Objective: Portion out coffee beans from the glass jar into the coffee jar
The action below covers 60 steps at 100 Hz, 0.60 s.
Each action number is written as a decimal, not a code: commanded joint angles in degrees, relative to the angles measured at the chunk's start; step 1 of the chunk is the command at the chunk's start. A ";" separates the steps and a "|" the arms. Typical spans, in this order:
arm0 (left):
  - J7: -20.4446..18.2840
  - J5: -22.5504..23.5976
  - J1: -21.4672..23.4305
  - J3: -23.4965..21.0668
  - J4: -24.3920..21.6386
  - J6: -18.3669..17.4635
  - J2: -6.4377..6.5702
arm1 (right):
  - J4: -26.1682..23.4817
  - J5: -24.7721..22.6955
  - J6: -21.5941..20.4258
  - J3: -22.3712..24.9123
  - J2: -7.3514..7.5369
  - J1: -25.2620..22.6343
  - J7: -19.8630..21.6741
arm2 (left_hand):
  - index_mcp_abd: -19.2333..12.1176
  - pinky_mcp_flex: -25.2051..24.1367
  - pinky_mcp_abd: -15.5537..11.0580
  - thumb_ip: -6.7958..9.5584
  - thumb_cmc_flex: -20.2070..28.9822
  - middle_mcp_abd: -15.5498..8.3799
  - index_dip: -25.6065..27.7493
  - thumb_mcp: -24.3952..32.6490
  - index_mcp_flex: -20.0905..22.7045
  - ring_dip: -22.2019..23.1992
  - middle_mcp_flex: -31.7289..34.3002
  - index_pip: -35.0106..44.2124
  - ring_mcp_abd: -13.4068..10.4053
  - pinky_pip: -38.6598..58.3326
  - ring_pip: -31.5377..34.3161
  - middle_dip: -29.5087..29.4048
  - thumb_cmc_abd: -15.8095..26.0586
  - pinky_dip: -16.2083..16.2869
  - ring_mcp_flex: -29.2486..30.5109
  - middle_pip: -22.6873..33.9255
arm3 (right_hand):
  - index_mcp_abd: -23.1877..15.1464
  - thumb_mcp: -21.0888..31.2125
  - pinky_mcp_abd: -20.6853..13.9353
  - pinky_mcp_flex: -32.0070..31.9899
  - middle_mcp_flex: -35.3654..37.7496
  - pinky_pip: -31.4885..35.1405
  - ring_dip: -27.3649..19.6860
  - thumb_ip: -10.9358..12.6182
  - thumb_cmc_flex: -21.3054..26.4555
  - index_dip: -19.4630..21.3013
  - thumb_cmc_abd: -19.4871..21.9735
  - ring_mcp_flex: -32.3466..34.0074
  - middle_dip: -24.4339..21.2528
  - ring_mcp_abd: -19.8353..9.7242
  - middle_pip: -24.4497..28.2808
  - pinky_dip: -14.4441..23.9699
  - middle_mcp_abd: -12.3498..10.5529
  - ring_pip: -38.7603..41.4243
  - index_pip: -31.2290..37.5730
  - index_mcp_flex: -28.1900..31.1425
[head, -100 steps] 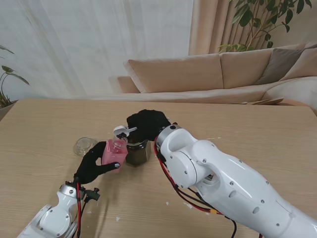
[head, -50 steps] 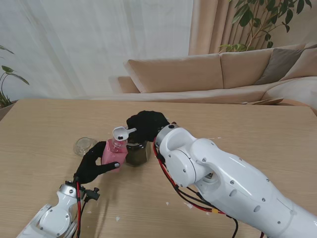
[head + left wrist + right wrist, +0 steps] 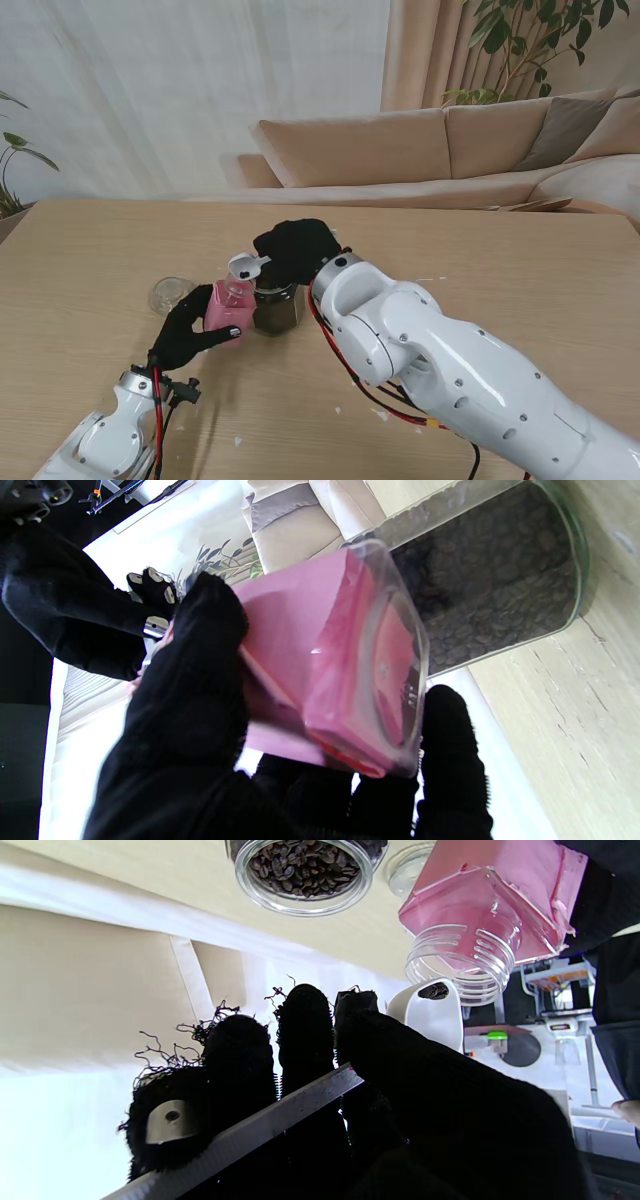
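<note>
My left hand (image 3: 190, 335) is shut on the pink coffee jar (image 3: 228, 308), which it holds tilted, with its clear threaded mouth (image 3: 462, 962) toward the right hand. Just right of it on the table stands the glass jar (image 3: 277, 306), open and full of dark coffee beans (image 3: 305, 865). My right hand (image 3: 295, 250) is shut on a white scoop (image 3: 243, 265) and holds its bowl at the coffee jar's mouth. A bean or two show in the scoop (image 3: 432, 1012). The left wrist view shows the coffee jar (image 3: 345, 665) pinched between black fingers, with the glass jar (image 3: 490, 570) behind it.
A clear round lid (image 3: 171, 294) lies on the wooden table (image 3: 520, 270) left of the coffee jar. My right forearm (image 3: 450, 360) crosses the near middle of the table. A sofa (image 3: 440, 150) and plants stand beyond the far edge.
The scoop rose slightly, staying at the coffee jar's mouth. The right hand rose slightly. The left hand stayed put.
</note>
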 commanded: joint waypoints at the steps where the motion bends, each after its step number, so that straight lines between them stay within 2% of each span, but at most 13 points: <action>1: -0.99 -0.23 0.43 -0.12 -0.62 0.17 -0.20 | 0.05 -1.42 -1.01 -0.22 -0.17 -0.85 0.12 | -10.94 -0.22 -1.03 1.40 13.94 -8.42 3.51 18.69 4.70 1.22 6.22 13.76 -1.37 -0.21 0.11 5.26 10.89 0.27 0.83 10.94 | -2.10 -0.07 -2.92 1.17 1.24 6.01 1.69 1.29 0.61 1.29 2.24 0.75 0.87 -0.01 1.37 0.84 -0.42 2.30 0.19 1.23; 20: -1.14 -0.41 0.45 -0.21 -0.65 0.13 -0.17 | 0.65 -6.94 -3.56 -0.35 -0.21 -2.05 -2.34 | -10.98 -0.15 -0.85 1.40 13.94 -8.42 3.54 18.69 4.72 1.16 6.22 13.79 -1.39 -0.21 0.15 5.28 10.90 0.28 0.83 10.96 | -4.03 0.20 -3.34 2.31 2.68 6.33 1.96 1.48 0.30 1.28 1.71 1.85 1.88 -0.49 1.40 0.76 -1.76 2.91 -0.64 2.26; 44: -1.14 -0.40 0.57 -0.15 -0.79 0.23 -0.17 | 0.95 -10.93 -4.94 -0.70 -0.29 -3.10 -5.22 | -10.97 -0.14 -0.81 1.41 13.94 -8.42 3.53 18.75 4.74 1.11 6.24 13.76 -1.41 -0.24 0.15 5.29 10.91 0.30 0.84 10.96 | -5.24 0.92 -3.43 3.95 4.73 7.03 2.19 1.93 -0.14 0.75 0.70 3.48 2.79 -0.65 1.37 0.56 -2.33 3.78 -1.10 3.37; 60: -1.25 -0.61 0.68 -0.15 -0.92 0.29 -0.15 | 0.75 -10.43 -4.43 -0.67 -0.33 -3.38 -5.25 | -10.96 -0.14 -0.81 1.40 13.94 -8.38 3.54 18.84 4.75 1.10 6.24 13.76 -1.38 -0.24 0.13 5.29 10.89 0.31 0.79 10.95 | -4.22 1.41 -3.60 5.06 5.29 7.62 2.40 2.18 -0.10 0.71 0.52 4.39 3.44 -0.94 1.74 0.47 -2.12 4.53 -1.01 3.49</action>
